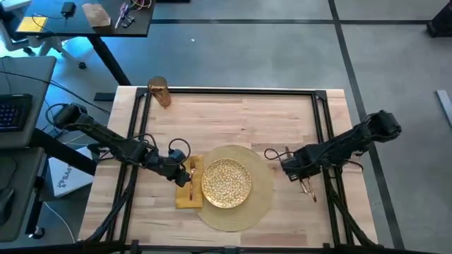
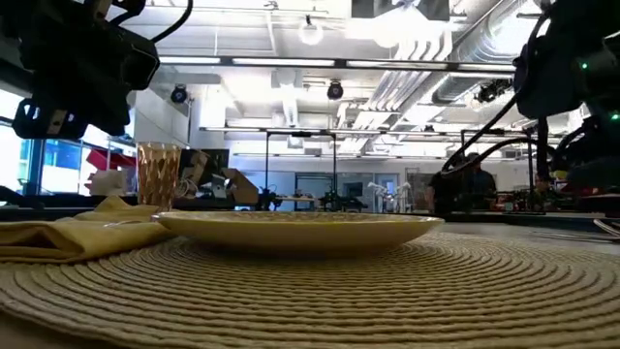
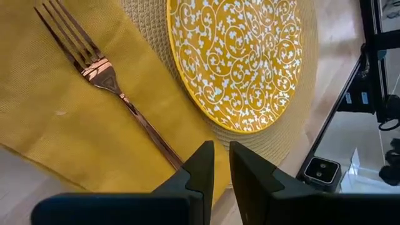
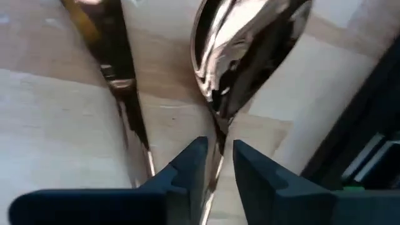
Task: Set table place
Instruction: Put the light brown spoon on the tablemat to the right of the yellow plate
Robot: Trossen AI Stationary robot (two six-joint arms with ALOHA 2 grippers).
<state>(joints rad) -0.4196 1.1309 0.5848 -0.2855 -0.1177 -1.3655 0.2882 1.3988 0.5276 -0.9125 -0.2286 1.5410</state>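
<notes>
Tabletop [image 1: 233, 113] of light wood inside a black rail frame, as you see it from above. At your far left, the amber cup [image 1: 160, 92] stands by the back rail at about 11 o'clock from the plate, well apart from the rest of the setting. Next, the left gripper [image 1: 181, 171] sits at 9 o'clock from the plate, over the yellow napkin [image 1: 188, 198]; your left wrist view shows its fingers nearly closed, a thin gap between them, above the handle end of the copper fork [image 3: 103, 69], which lies flat on the napkin beside the plate. At centre, the gold patterned plate [image 1: 226, 183] rests on the round woven placemat [image 1: 263, 185], and the napkin's edge overlaps the mat. At your right, the right gripper [image 1: 296, 169] is at 3 o'clock from the plate, low over bare wood; its fingers straddle the neck of the spoon [image 4: 250, 44], and you cannot tell whether they pinch it. A knife [image 4: 112, 56] lies just beside the spoon.
</notes>
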